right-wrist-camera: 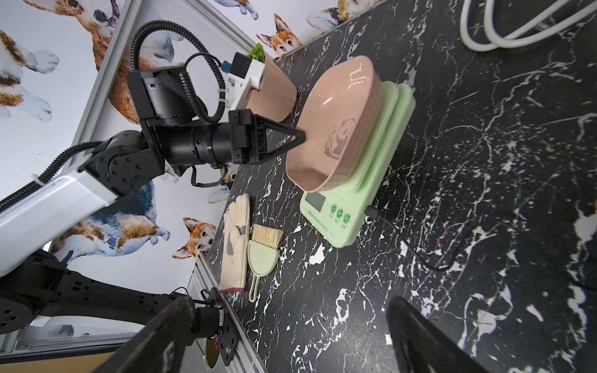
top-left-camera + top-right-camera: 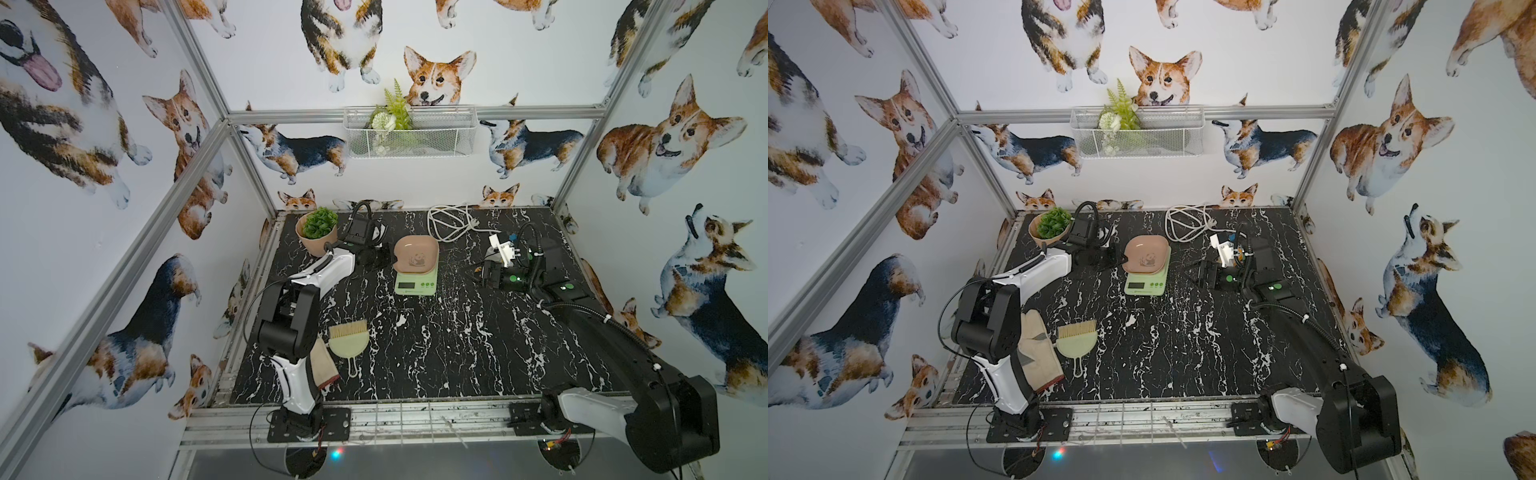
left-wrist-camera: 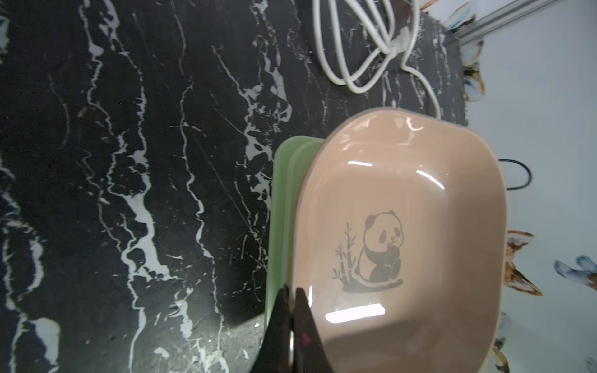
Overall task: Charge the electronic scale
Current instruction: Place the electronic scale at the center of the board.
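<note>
Front left: glove (image 2: 1040, 353) lies flat on the worktop (image 2: 457, 357). Brush (image 2: 348, 338) is just beside it, bristles toward the back.

Back left corner: potted plant (image 2: 316, 232), upright. My left arm comes in next to it.

My left jaws are closed. The tips are right at the rim of the tray (image 2: 416, 252), on its plant side. They touch the rim, but I cannot tell if the rim is pinched between them.

Scale (image 2: 415, 286) stands on the worktop, middle and toward the back, between my two arms. Its display faces the front. The pink tray sits on top of it, panda print up.

In the right wrist view a black corded plug (image 1: 371, 211) sits at the scale's side edge, on the side toward my right arm.

Just behind the scale, a little right: coiled white cable (image 2: 451, 224) on the worktop.

Right of the scale: my right jaws are wide open with nothing between them. They are near the scale but apart from it, and point toward it.
</note>
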`<act>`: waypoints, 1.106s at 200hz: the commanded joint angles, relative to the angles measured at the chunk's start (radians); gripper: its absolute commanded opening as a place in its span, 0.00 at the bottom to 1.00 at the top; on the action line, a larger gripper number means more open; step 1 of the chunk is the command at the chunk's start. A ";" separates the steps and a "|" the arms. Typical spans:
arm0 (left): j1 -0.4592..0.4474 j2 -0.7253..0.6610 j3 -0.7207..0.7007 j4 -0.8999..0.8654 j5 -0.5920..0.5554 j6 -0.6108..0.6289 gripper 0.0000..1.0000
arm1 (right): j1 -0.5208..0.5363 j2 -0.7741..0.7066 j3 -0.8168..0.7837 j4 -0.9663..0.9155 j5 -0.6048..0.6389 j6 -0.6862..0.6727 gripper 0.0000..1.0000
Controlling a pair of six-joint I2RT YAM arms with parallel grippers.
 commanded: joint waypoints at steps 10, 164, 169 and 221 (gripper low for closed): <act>-0.003 0.078 0.095 -0.109 -0.119 0.008 0.00 | -0.027 -0.058 -0.026 -0.035 0.066 -0.033 0.96; -0.020 0.059 0.147 -0.217 -0.297 -0.024 0.55 | -0.048 -0.224 -0.076 -0.104 0.349 -0.143 1.00; -0.021 0.044 0.145 -0.218 -0.303 -0.015 0.56 | -0.048 -0.225 -0.076 -0.109 0.360 -0.147 1.00; -0.018 -0.343 -0.106 -0.022 -0.506 0.160 0.69 | -0.051 -0.307 -0.163 -0.096 0.702 -0.188 1.00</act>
